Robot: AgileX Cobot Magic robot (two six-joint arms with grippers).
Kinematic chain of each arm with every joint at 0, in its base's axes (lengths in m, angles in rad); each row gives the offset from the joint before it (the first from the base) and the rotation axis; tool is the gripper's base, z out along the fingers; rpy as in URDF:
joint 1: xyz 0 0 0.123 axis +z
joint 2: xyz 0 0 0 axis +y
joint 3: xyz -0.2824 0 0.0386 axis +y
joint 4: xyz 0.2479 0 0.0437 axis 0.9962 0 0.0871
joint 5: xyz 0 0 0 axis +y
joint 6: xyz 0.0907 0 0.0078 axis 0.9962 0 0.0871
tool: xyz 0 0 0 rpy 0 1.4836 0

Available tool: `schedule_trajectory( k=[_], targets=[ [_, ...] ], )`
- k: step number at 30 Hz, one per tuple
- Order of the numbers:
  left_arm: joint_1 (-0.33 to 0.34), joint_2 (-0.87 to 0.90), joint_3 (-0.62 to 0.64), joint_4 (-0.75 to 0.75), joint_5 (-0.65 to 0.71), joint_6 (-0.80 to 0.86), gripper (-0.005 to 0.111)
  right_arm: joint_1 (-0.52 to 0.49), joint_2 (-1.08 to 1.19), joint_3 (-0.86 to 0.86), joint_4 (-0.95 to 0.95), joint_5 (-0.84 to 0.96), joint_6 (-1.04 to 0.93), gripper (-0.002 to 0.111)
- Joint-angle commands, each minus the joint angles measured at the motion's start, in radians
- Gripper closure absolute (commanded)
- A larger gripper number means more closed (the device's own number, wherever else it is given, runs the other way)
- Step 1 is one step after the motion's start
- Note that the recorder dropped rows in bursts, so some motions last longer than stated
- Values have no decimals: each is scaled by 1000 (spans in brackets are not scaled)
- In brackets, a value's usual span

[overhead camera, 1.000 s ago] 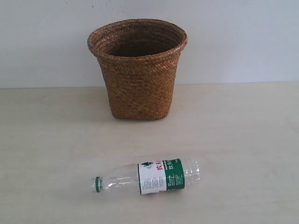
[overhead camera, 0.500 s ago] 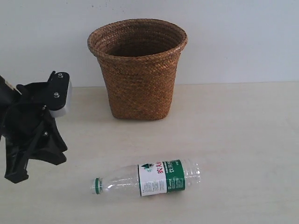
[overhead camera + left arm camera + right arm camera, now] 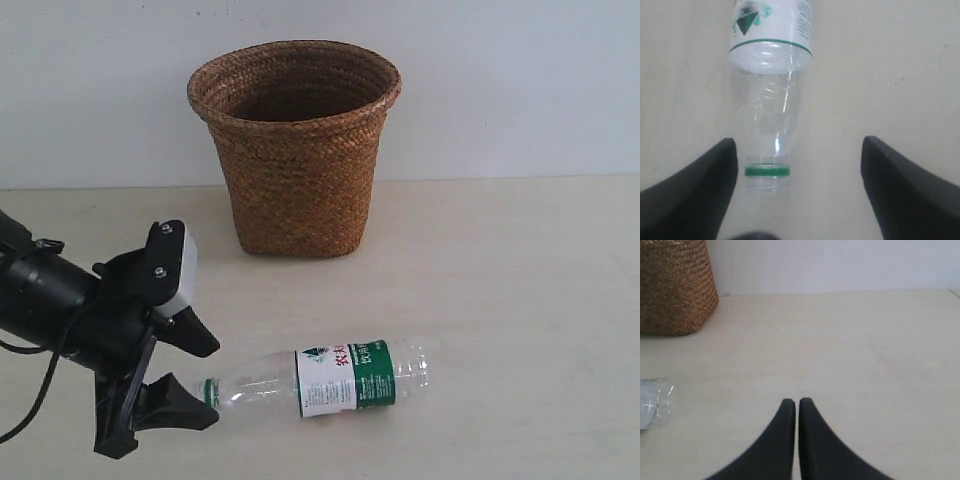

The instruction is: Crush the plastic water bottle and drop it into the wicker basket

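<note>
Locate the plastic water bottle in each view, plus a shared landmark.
Exterior: plastic water bottle lying in front of the wicker basket.
Left wrist: its cap end between the left gripper's open jaws.
Right wrist: only its clear base, at the edge.
Landmark: wicker basket, exterior and right wrist.

I'm looking at a pale beige table [image 3: 530,300] that fills the lower part of the exterior view, its top matte with faint grain. Behind it stands a plain whitish wall [image 3: 520,90], meeting the table's far edge in a straight line. Up close, I can see a few small dark specks on the tabletop.
</note>
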Motion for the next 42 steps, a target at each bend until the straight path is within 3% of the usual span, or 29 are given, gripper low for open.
schedule_trajectory(
  k=[1,7,15,34,37,42],
  targets=[
    [-3,47,8,-31,-48,27,41,-1,-7,0,1,-9,1,108],
    [-3,108,8,-44,-111,73,41,-1,-7,0,1,-9,1,108],
    [-3,198,8,-184,-113,229,41,-1,-7,0,1,-9,1,108],
    [-3,225,0,-195,-146,227,51,-1,-7,0,1,-9,1,108],
    [-3,225,0,-195,-146,227,61,-1,-7,0,1,-9,1,108],
    [-3,225,0,-195,-135,227,93,-1,-7,0,1,-9,1,108]
  ],
)
